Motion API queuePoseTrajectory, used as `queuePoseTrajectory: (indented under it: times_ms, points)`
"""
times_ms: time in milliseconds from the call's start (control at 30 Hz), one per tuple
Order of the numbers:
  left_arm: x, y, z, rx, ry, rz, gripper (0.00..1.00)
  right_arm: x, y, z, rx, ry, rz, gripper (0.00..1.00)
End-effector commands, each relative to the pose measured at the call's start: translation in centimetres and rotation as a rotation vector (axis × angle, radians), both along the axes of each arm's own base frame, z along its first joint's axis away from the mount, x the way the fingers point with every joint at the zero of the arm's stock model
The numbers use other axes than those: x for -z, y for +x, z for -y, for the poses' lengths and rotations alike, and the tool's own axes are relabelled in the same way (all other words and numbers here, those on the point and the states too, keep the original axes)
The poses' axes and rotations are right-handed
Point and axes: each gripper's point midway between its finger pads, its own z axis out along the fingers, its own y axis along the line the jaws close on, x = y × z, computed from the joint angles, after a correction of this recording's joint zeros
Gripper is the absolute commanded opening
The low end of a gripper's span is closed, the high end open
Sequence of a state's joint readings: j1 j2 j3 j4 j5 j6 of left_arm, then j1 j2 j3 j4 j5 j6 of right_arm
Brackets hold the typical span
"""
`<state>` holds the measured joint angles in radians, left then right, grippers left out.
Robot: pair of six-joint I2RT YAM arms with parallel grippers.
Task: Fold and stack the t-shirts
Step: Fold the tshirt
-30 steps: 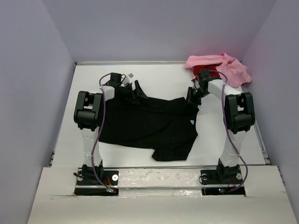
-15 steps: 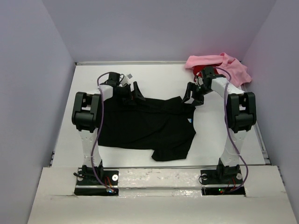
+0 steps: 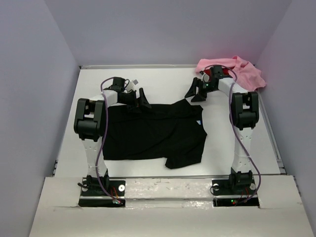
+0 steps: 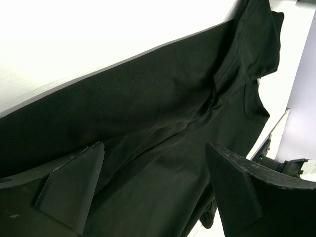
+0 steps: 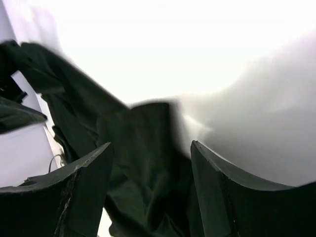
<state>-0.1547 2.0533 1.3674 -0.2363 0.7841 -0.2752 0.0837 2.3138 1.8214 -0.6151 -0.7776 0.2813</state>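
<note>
The right arm [image 3: 244, 111] has pulled its jaws up and away from the top right corner of the black shirt [image 3: 153, 131], where they were a second ago, and they have let go and opened. Now the right jaws hang over the bare white tabletop [image 3: 163, 81], near the top middle of the overhead picture, just past that corner. In the right wrist picture the two dark fingers [image 5: 84, 192] stand spread apart with nothing between them, and the corner of the black shirt [image 5: 143, 143] lies below on the tabletop [image 5: 197, 49]. The left arm [image 3: 90, 121] reaches to the top left edge of the black shirt. Its jaws are spread wide, as the left wrist picture shows, with the fingers [image 4: 74, 185] far apart over the black shirt [image 4: 163, 108] and nothing pinched. The black shirt lies spread out in the middle of the tabletop, mostly flat, with a few soft folds and one sleeve sticking out at the bottom. The pink shirt [image 3: 237, 69] sits crumpled in the top right corner, well apart from the black one. A bit of the red shirt [image 3: 206, 77] peeks out beside the pink one.
</note>
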Motion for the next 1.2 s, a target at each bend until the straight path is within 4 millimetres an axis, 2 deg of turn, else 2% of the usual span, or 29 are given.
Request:
queuePoseTrajectory:
  times_ms: [0,67,100,167,233,433,633,767,1067,1167]
  points:
    - [-0.5,-1.0,-0.9,-0.007,0.042,-0.021,0.99,-2.4,4.0,0.2,-0.019,0.071,0.139,0.69]
    - [-0.7,-0.9,-1.0,-0.005,0.048,-0.019,0.99,-2.4,5.0,-0.1,-0.026,0.091,0.145,0.69]
    - [-0.8,-0.9,-1.0,-0.004,0.050,-0.017,0.99,-2.2,5.1,0.8,-0.008,0.067,0.122,0.68]
    - [-0.9,-0.9,-1.0,-0.004,0.054,-0.020,0.99,-2.8,5.8,1.4,-0.001,0.059,0.140,0.68]
    - [-1.3,-0.7,-1.0,-0.007,0.055,-0.011,0.99,-3.5,6.0,1.1,-0.006,0.079,0.150,0.68]
    - [-1.6,-0.4,-1.0,-0.010,0.053,-0.013,0.99,-1.0,5.6,0.6,-0.021,0.130,0.068,0.66]
    - [-1.9,0.1,-0.9,-0.015,0.053,-0.005,0.99,0.2,4.3,0.8,-0.032,0.112,0.032,0.65]
    - [-2.0,0.3,-0.8,-0.016,0.048,-0.005,0.99,1.2,3.5,-0.1,-0.056,0.076,0.011,0.65]
    - [-1.9,0.3,-0.9,-0.015,0.058,-0.009,0.99,2.0,1.2,-4.6,-0.163,0.026,-0.012,0.65]
    - [-1.9,0.3,-0.9,-0.016,0.055,-0.006,0.99,2.1,0.5,-5.3,-0.182,-0.004,-0.011,0.65]
